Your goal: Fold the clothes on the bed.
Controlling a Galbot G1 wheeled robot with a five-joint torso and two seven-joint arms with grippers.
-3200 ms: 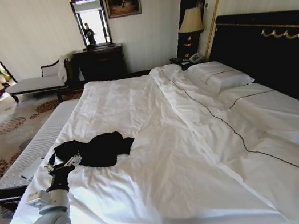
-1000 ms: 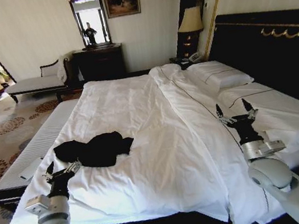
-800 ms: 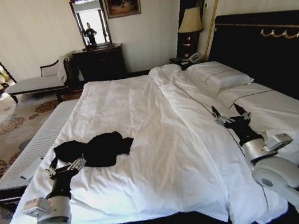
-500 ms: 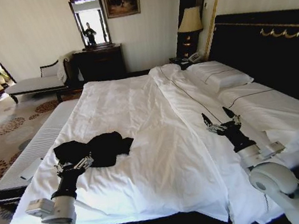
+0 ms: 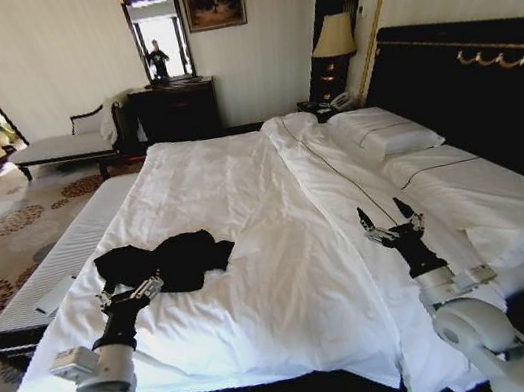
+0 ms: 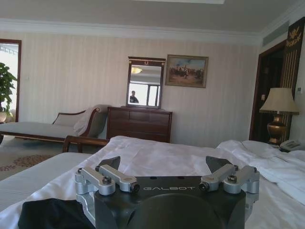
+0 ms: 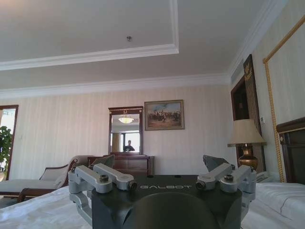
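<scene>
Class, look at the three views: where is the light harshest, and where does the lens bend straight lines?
Head view: the doorway at the far left is blown out, the white bed is bright, so the black clothes lose fold detail; wall edges bow outward. Left wrist view: the left gripper is in shade, and the doorway glares. Right wrist view: the ceiling is evenly lit and the mouldings curve slightly.

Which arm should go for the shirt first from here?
Left, probably. The left gripper is open just short of the black T-shirt at its near edge, while the right gripper, also open, hangs over bare white duvet well across the bed.
</scene>
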